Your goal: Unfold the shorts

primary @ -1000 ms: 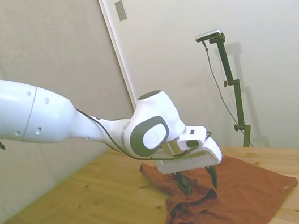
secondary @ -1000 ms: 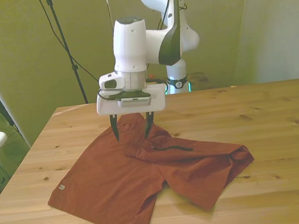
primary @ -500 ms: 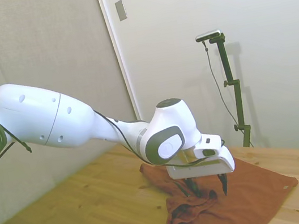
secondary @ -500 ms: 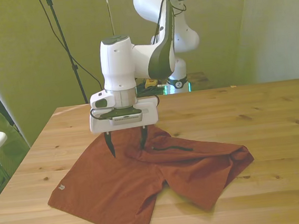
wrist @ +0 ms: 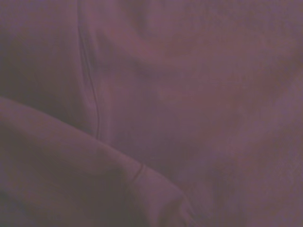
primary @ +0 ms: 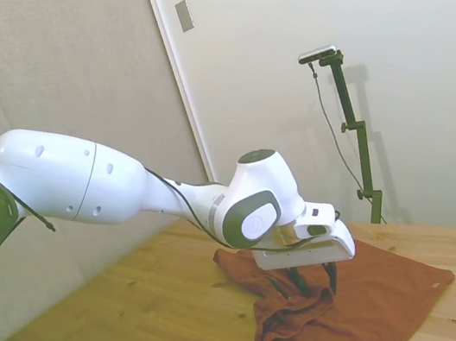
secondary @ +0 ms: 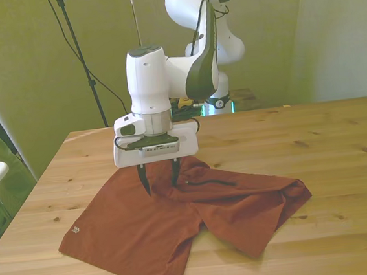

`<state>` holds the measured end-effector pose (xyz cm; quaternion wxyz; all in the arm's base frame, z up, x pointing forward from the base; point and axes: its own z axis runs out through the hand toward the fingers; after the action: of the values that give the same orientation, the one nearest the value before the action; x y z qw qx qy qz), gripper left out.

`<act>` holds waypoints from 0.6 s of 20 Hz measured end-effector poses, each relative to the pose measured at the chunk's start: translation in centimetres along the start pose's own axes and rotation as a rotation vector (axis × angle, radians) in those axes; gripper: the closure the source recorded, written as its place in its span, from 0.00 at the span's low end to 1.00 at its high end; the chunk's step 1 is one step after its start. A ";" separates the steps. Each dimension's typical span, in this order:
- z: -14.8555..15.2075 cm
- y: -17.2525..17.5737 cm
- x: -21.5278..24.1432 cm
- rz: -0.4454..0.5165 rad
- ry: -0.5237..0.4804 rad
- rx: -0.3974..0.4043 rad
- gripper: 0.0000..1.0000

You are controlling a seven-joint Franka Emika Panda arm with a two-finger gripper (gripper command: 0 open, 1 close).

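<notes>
The table [secondary: 340, 142] carries the shorts [secondary: 133, 227], spread toward the front view's left with the leg on the front view's right folded over and bunched. The likely failure is a pinch that takes both layers, dragging the whole garment instead of opening it. The gripper [secondary: 160, 181] stands with jaws open, tips at the cloth, straddling a ridge near the waist.

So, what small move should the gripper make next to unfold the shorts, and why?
Probably close the fingers to pinch the cloth. The gripper is open, its fingertips down at the shorts near the folded-over edge by the waist. The leg on the front view's right lies bunched and folded over, so a firm pinch comes before any lifting or pulling.
</notes>
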<state>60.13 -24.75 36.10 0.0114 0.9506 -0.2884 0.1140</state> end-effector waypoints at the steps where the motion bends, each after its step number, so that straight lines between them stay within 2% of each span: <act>1: 0.0 0.0 0.0 0.002 0.000 0.002 1.00; 8: -0.1 0.0 0.1 0.002 0.002 0.003 1.00; 12: -1.6 -0.7 -0.1 -0.029 0.019 0.017 1.00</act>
<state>60.08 -23.95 37.66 0.0077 0.9537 -0.2733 0.1254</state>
